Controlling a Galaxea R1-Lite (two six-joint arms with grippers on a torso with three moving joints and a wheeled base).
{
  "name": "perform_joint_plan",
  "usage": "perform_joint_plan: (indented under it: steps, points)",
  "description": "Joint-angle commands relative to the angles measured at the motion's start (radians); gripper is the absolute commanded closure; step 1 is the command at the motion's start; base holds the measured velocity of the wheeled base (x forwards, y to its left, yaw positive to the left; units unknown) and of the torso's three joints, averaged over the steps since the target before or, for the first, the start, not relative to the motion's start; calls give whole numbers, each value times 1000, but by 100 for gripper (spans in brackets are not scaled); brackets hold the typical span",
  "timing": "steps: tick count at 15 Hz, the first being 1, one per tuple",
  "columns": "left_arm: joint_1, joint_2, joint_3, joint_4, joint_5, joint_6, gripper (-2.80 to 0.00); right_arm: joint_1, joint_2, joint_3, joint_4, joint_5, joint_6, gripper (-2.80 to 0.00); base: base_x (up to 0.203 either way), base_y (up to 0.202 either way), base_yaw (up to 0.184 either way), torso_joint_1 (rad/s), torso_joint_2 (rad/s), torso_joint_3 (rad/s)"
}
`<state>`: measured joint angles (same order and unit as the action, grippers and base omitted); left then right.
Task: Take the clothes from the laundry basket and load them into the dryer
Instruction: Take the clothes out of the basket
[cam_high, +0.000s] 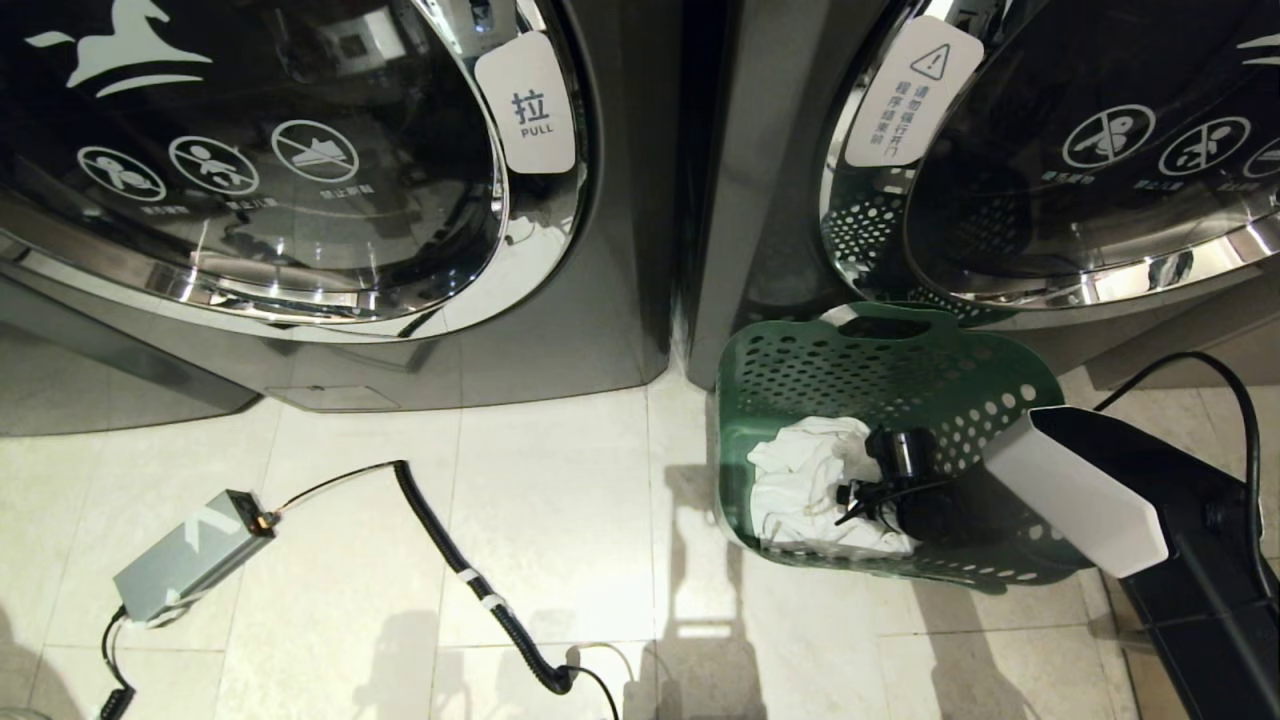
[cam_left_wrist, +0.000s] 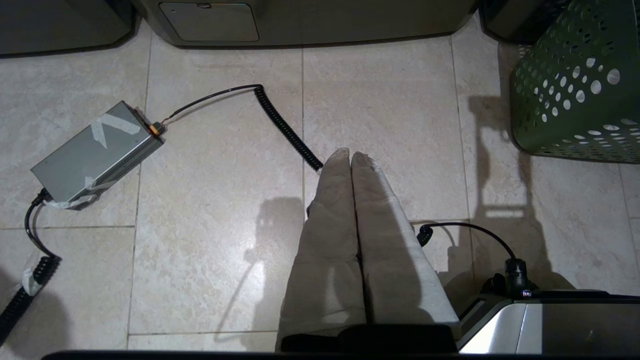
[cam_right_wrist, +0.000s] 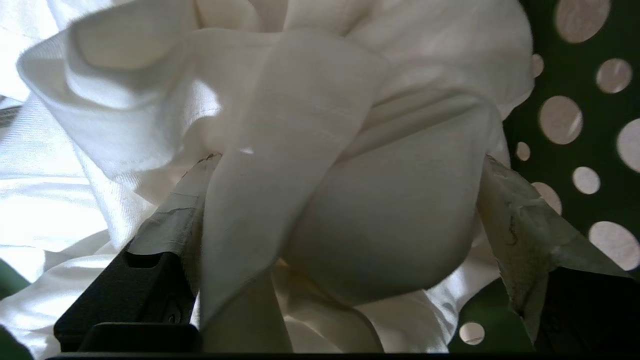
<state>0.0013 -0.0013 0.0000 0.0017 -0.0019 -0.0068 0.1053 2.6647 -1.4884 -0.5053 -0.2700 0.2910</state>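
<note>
One white garment (cam_right_wrist: 310, 150), soft, light and limp, lies bunched in the green laundry basket (cam_high: 800, 370) below the dryer (cam_high: 1100, 150). Our right gripper (cam_right_wrist: 345, 200) straddles a raised fold, fingers spread wide; we judge that fold the best hold. Left gripper (cam_left_wrist: 350, 160) pressed closed over the floor (cam_left_wrist: 200, 225).

right hand (cam_right_wrist: 345, 165) spread wide, white cloth (cam_right_wrist: 320, 125) bunched between fingers (cam_right_wrist: 505, 200)

A laundry room, likely a self-service laundrette: two grey front-loading machines (cam_high: 620, 200) with round dark glass doors stand side by side on pale beige floor tiles (cam_high: 560, 520); white warning pictograms (cam_high: 215, 162) and a "PULL" tag (cam_high: 527, 103) mark the doors; a dark green perforated plastic laundry basket (cam_high: 880, 390) sits before them.
</note>
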Motion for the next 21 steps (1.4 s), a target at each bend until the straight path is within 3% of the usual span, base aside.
perform_joint_plan:
  steps: [1, 4, 5, 16, 21]
  points:
    - [0, 0, 2, 0, -1, -1, 0, 1, 20, -9, -7, -3, 4, -280, 0, 0, 0, 0, 0, 0]
    - [0, 0, 2, 0, 0, -1, 0, 1, 42, -34, -21, -3, 3, -280, 0, 0, 0, 0, 0, 0]
    - [0, 0, 0, 0, 0, -1, 0, 1, 50, -41, -21, -3, 2, 0, 0, 0, 0, 0, 0, 0]
    - [0, 0, 2, 0, 0, 0, 0, 1, 55, -53, -17, -8, 45, 0, 0, 0, 0, 0, 0, 0]
    - [0, 0, 2, 0, 0, 1, 0, 2, -51, -32, 32, -6, 63, 0, 0, 0, 0, 0, 0, 0]
